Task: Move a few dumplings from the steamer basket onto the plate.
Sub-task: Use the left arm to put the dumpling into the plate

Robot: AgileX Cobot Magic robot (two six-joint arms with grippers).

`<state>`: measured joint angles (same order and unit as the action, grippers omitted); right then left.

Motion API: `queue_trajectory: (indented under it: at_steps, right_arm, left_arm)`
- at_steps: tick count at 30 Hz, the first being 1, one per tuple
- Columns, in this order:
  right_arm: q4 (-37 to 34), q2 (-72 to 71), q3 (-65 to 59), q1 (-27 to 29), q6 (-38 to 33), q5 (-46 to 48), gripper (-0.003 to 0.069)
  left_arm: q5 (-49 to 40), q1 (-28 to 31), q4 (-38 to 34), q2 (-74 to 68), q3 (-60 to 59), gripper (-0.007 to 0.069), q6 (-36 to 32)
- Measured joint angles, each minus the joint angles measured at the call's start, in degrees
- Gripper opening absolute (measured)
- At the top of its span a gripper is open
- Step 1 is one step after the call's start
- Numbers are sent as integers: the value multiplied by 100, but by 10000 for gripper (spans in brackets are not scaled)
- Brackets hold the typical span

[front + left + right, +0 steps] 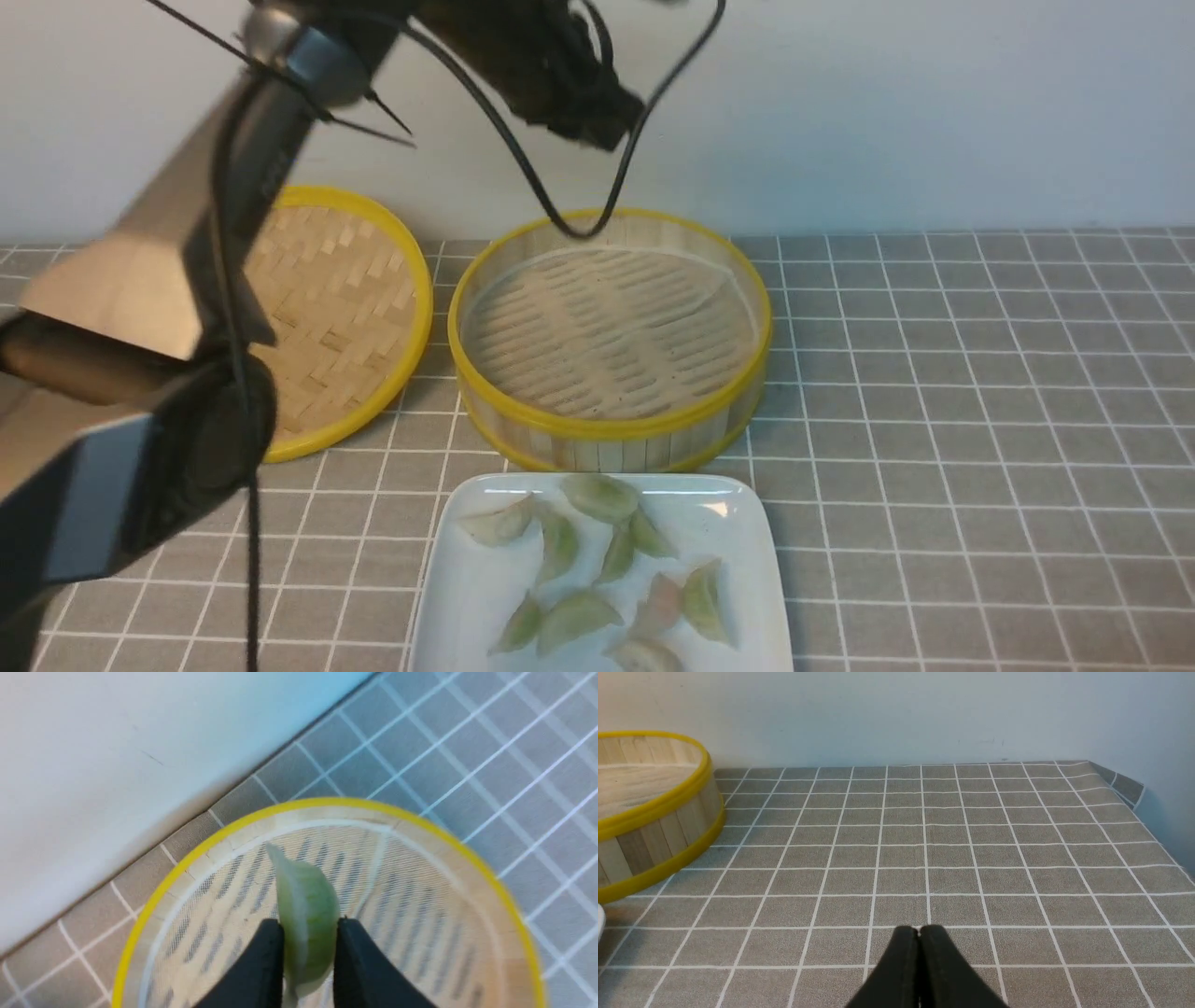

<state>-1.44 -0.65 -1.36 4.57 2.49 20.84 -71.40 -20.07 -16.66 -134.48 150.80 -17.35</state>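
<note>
The left gripper (pixel 310 926) pinches a pale green dumpling (pixel 306 900) between its black fingers. The dumpling stands on edge, its pointed end sticking out past the tips, raised above the steamer basket (pixel 327 805). The right gripper (pixel 919 933) has its jaws pressed together with nothing between them, low over the grey checked tablecloth (pixel 971 858) and well to the basket's right. In the front view the white plate (pixel 752 541) lies nearest and carries about ten dumplings (pixel 579 616), one of them pinkish. Just behind it sits the basket, showing only its pale liner over the slatted floor. The woven lid (pixel 336 289) leans against the wall to the basket's left.
</note>
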Motion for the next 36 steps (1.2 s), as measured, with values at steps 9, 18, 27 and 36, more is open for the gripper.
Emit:
queue_trajectory:
  at_steps: [9,18,27,36]
  right_arm:
    - [0,0,0,0,0,0,-13]
    - [0,0,0,0,0,0,-13]
    - [0,0,0,0,0,0,-13]
    - [0,0,0,0,0,0,-13]
  left_arm:
    - [-6,-409,-33,2918,-4270,114,59]
    - [1398,-1328,-383,4952,-8407,114,-265]
    - [2848,-1885,-489,4352,-9589,154,-603]
    - [2826,-1909,-1014,3881,-9503,470,-610]
